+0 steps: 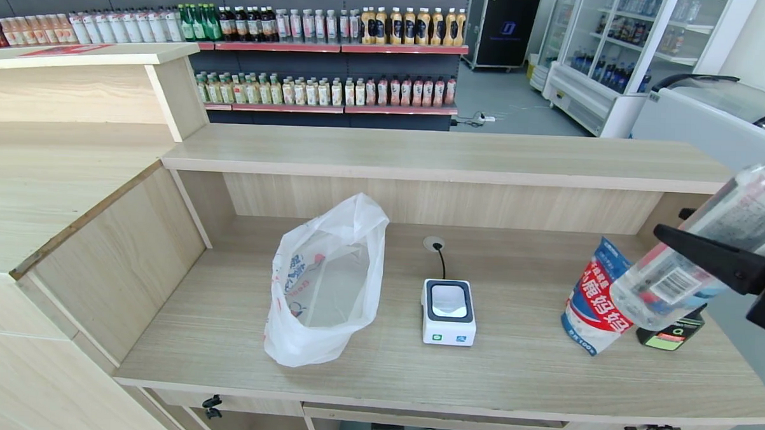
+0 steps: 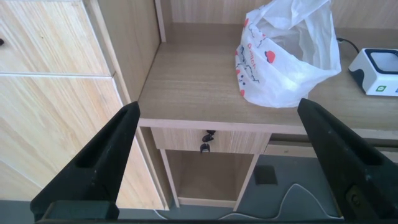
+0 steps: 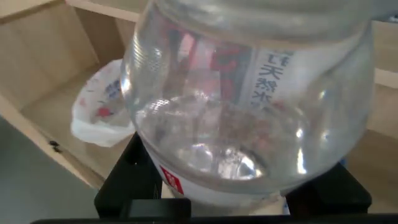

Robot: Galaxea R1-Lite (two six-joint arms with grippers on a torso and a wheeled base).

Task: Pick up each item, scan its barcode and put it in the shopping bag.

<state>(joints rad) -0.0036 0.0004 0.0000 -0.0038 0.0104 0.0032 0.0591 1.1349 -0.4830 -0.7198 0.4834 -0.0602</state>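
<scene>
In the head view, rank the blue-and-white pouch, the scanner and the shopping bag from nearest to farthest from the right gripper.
From the right gripper, shut on the water bottle over the right end of the counter:
1. blue-and-white pouch, right side, just under the bottle.
2. scanner, at the middle.
3. shopping bag, left of the scanner.

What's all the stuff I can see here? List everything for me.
Bag: one, white, open, counter's left part.
Scanner: one, white, mid-counter, right of the bag.
Pouch: one, blue and white, counter's right part.
Small pack: one, black and green, beside the pouch.
Bottle: one, clear, held above the counter's right end.
Counter: one, light wood.
Drink shelves: two rows, red-edged, behind the counter.
Fridge: one, white, glass-fronted, back right.
Left gripper: black, open, off the counter's left front.
Right gripper: black, shut on the bottle.
</scene>
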